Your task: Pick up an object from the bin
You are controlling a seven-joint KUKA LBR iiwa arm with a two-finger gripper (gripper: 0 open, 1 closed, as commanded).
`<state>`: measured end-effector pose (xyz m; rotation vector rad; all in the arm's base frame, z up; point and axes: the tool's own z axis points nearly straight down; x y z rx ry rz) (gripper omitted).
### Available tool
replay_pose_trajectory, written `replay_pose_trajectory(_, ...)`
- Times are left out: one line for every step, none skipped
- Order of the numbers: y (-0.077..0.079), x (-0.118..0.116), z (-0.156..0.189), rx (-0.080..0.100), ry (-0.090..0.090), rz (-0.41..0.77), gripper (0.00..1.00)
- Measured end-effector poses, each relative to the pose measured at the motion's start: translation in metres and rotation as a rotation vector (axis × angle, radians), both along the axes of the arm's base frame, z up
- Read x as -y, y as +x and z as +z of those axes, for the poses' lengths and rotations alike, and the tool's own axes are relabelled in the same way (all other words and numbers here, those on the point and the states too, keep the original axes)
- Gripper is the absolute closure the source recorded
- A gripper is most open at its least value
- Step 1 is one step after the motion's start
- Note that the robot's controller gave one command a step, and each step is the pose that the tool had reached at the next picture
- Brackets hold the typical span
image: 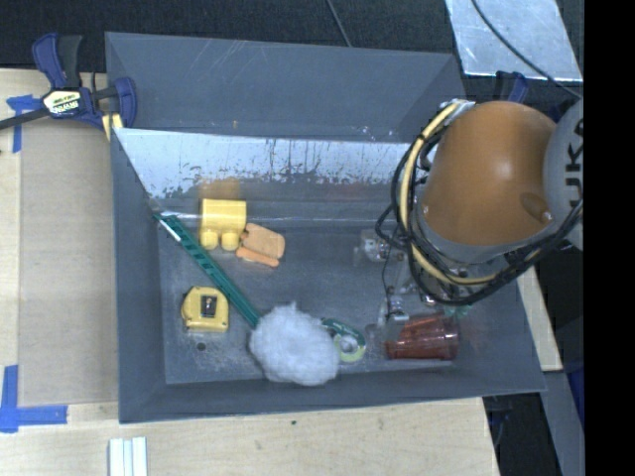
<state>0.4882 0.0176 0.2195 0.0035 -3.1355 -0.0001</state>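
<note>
Although the end effector hangs just above a reddish-brown see-through cup in the near right corner of the bin, its state cannot be told. Risk: the cup sits close to the sloping wall, so a descent could catch that wall and skid off.

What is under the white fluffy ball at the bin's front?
The green stick runs to the edge of the white fluffy ball and vanishes there; a small green-and-white piece pokes out on its other side. Whether they join beneath is covered.
</note>
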Motion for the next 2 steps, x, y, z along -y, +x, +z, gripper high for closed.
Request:
replay_pose_trajectory(0.002, 0.000, 0.004, 0.009, 0.000, -0.001, 0.00)
replay_pose_trajectory(0.036, 0.014, -0.060, 0.002, 0.000, -0.062, 0.00)
